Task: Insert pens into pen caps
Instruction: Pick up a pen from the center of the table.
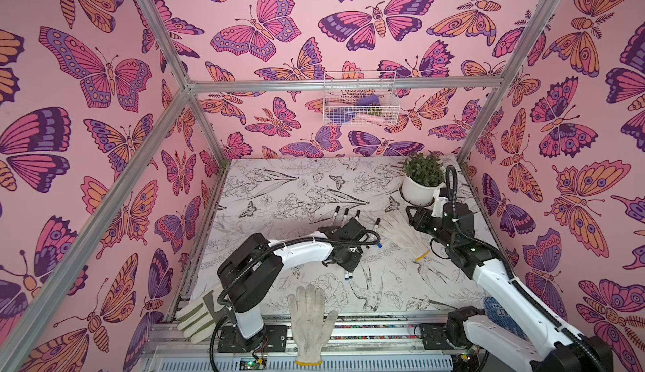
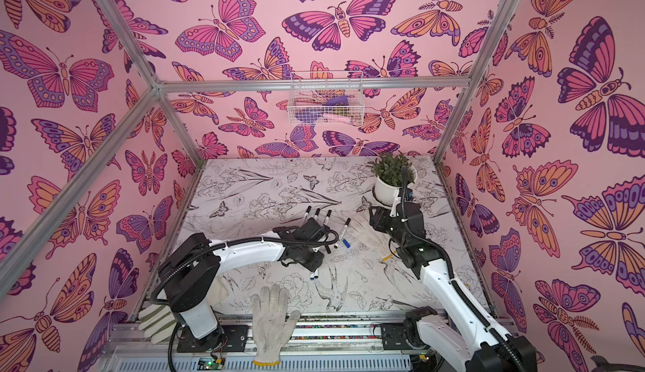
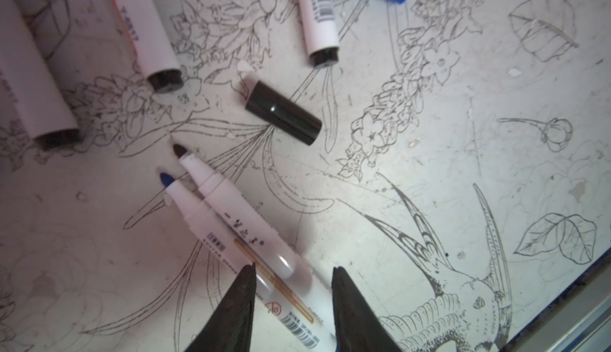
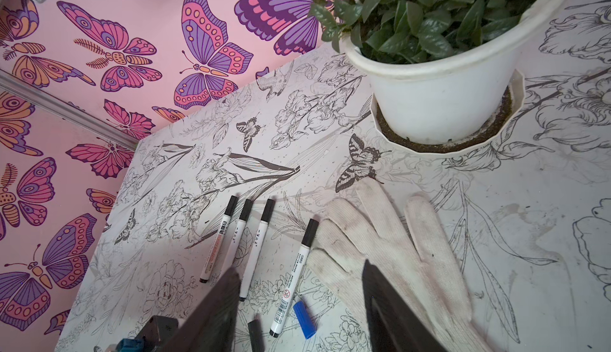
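Here, two uncapped pens [image 3: 238, 224] parallel, tips toward black cap [image 3: 283, 116].

Both top views: bright, even, diffuse light, with a pink cast from the walls. The straight frame rails [image 1: 87, 241] splay toward the edges, which is wide-angle distortion. Shadows on the surface [image 1: 314, 185] are soft.

Left wrist view: dimmer and pink-tinted. The nearest pen barrel [image 3: 33, 79] and the left fingers [image 3: 238, 304] are out of focus. There is a small glare streak on the black cap [image 3: 283, 116].

Right wrist view: the mid-ground is crisp. The right fingers [image 4: 215, 307] are dark and blurred.
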Tool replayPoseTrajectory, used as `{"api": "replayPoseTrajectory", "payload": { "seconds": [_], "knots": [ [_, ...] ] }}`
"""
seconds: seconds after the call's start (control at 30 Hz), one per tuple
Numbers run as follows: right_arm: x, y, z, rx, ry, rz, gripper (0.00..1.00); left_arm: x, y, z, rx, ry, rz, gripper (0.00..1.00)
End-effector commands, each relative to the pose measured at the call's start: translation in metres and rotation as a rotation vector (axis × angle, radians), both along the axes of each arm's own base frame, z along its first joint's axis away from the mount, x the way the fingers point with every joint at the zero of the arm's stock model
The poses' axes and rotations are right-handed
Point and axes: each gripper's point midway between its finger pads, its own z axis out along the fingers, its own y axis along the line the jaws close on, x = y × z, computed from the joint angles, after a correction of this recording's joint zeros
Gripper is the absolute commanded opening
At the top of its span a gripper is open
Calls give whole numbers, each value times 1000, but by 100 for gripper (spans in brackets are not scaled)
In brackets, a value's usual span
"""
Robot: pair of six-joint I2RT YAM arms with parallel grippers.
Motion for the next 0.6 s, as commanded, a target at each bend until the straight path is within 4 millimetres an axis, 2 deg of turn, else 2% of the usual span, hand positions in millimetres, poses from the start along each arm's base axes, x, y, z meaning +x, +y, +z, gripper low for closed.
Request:
{"api": "replayPoseTrajectory", "payload": {
  "seconds": [0.0,0.27,0.57],
  "knots": [
    [2,0,3,-8,-9,11,61,-3,-4,-7,21,20,-35,41],
    [0,-3,4,-26,-14,3,61,-6,11,-17,73,35,16,41],
    [0,-4,3,-27,-13,-2,61,-7,16,-29,148,80,31,39]
  ]
}}
